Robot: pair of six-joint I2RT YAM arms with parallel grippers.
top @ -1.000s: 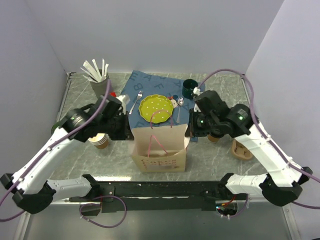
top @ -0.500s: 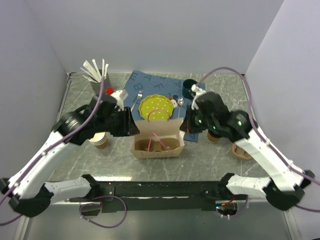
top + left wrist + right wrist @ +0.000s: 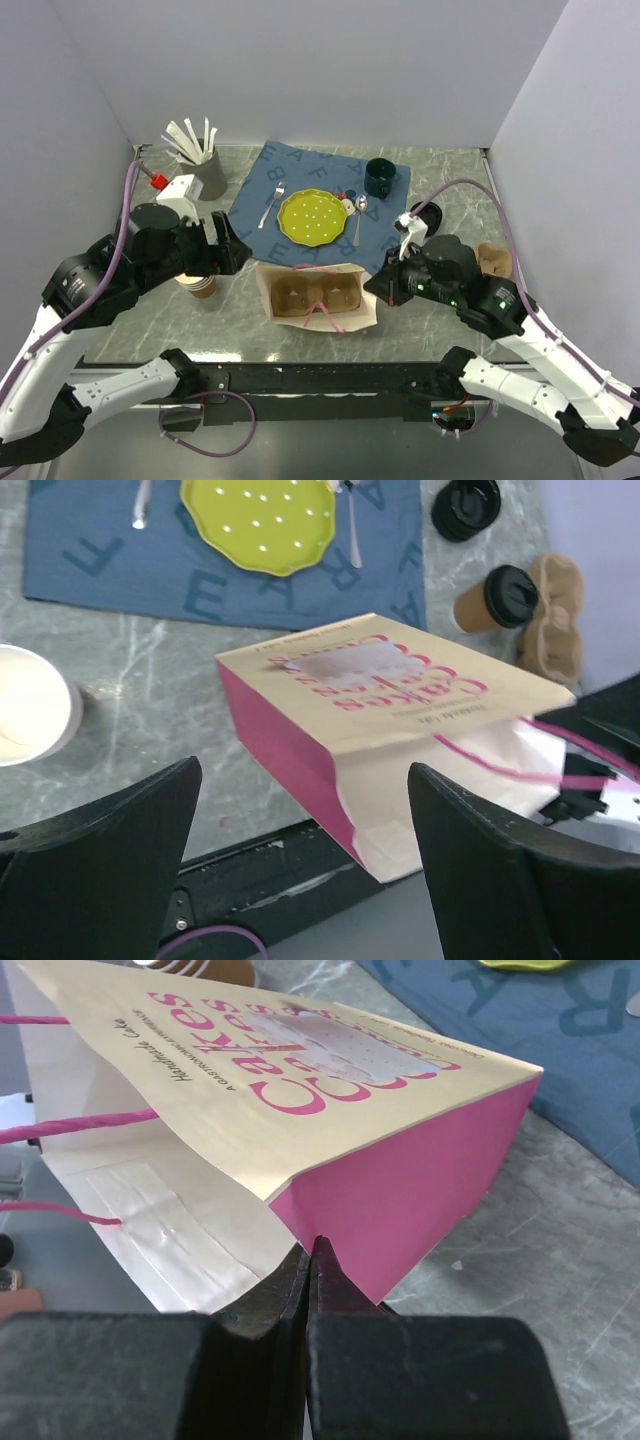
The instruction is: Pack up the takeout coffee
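The takeout coffee (image 3: 497, 598), a tan cup with a black lid, stands on the marble right of the blue mat; in the top view my right arm hides it. The paper bag (image 3: 317, 297) sits mid-table, mouth up, with a brown insert showing inside. In the wrist views the paper bag (image 3: 400, 710) is tilted, its printed face and pink side showing. My right gripper (image 3: 315, 1250) is shut on the bag's edge, at its right side (image 3: 380, 285). Left of the bag, my left gripper (image 3: 238, 255) stands open and apart from it, its fingers (image 3: 100, 860) spread wide.
A brown cup carrier (image 3: 492, 260) and a loose black lid (image 3: 428, 213) lie at the right. The blue mat (image 3: 250, 190) holds a yellow plate (image 3: 312, 216), fork, spoon and dark green mug (image 3: 379, 178). Stacked beige cups (image 3: 200, 283) and a grey cutlery holder (image 3: 205, 175) stand at the left.
My left gripper let go of the bag, opened and drew back to the left. The bag sank from upright and now shows its mouth. My right arm swung nearer, still holding the bag's edge.
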